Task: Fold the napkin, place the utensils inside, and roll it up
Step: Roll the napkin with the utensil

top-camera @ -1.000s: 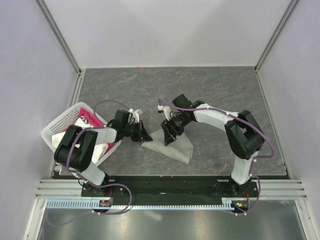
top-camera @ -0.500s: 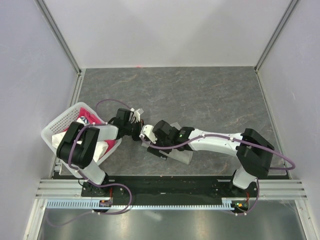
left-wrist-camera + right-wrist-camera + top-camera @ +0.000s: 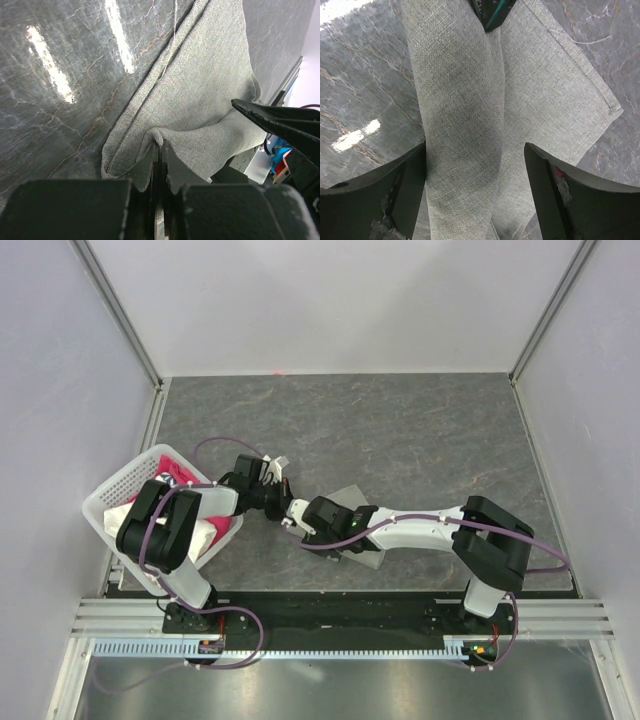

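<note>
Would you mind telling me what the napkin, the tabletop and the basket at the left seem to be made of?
Napkin: woven cloth, matte grey-green; visible weave and soft folds.
Tabletop: likely stone-look laminate, glossy; grey veining and light glare.
Basket: probably white plastic; regular perforated wall.

From above, my right arm (image 3: 410, 528) lies across the napkin (image 3: 352, 494), so I see only slivers of it on either side. In the basket (image 3: 110, 495), my left arm (image 3: 165, 530) covers most of the pink cloth (image 3: 168, 468).
</note>
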You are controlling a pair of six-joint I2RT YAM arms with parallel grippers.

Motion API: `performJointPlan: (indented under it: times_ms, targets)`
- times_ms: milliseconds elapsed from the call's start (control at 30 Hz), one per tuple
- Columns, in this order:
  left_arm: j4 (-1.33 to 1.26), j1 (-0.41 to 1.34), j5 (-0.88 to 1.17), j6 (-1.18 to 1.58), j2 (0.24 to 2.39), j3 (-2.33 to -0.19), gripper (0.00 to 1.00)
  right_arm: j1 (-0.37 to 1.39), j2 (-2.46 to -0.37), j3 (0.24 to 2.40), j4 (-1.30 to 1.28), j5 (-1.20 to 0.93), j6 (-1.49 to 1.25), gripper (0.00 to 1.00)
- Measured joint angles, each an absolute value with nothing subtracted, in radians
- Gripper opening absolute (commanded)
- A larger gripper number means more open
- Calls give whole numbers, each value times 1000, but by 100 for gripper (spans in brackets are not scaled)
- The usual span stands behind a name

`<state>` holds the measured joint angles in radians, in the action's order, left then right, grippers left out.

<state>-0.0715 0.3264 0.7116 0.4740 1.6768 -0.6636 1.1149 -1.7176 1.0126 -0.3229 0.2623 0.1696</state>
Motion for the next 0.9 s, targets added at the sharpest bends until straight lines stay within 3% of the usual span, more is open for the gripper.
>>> performJointPlan:
  times_ms: [200,267,300,400,467,667,900]
  targets:
    - [-57,327,713,474,1683,-675,11,1114,-1721,1003,-309,226,171,79]
    - [-54,327,713,474,1684,-676,15,1111,-1726,1003,-300,191,169,70]
    - [-53,327,713,474,1684,-677,20,1105,-1728,1003,-296,169,168,60]
    - [-48,327,712,474,1685,-681,39,1078,-1741,1007,-289,92,152,46]
    - [-44,327,714,477,1684,-685,50,1047,-1751,1016,-291,20,128,43]
    - [39,330,659,474,1625,-730,70,955,-1759,1022,-285,-139,105,40]
    - [123,321,519,473,1518,-759,74,857,-1773,1021,-278,-344,91,39]
